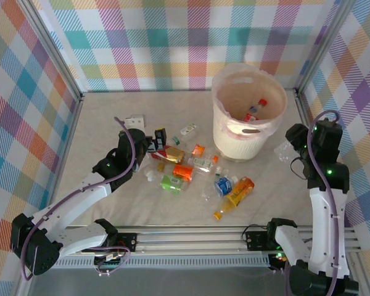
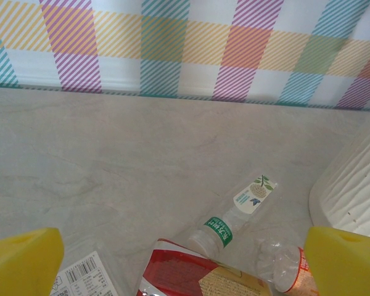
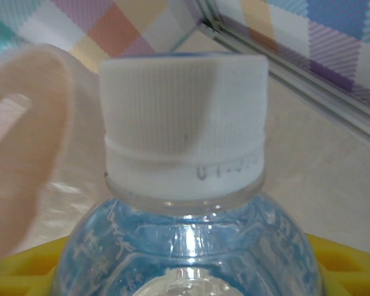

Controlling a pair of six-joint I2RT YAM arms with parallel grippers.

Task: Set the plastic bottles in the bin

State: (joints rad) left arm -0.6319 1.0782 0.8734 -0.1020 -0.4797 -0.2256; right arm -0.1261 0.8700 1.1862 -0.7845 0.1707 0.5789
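Note:
Several crushed plastic bottles lie scattered mid-table, with red, orange, green and blue labels. The cream-pink bin stands at the back right with a red-capped bottle inside. My left gripper is open, well above the left end of the pile. Its yellow fingers flank a red-labelled bottle and a clear green-banded bottle. My right gripper is shut on a clear bluish bottle with a white cap, held just right of the bin wall.
Checkered walls and metal frame posts close in the table on three sides. A small white camera mount sits on the left gripper. The ribbed bin wall rises at the right of the left wrist view. A metal rail runs along the near edge.

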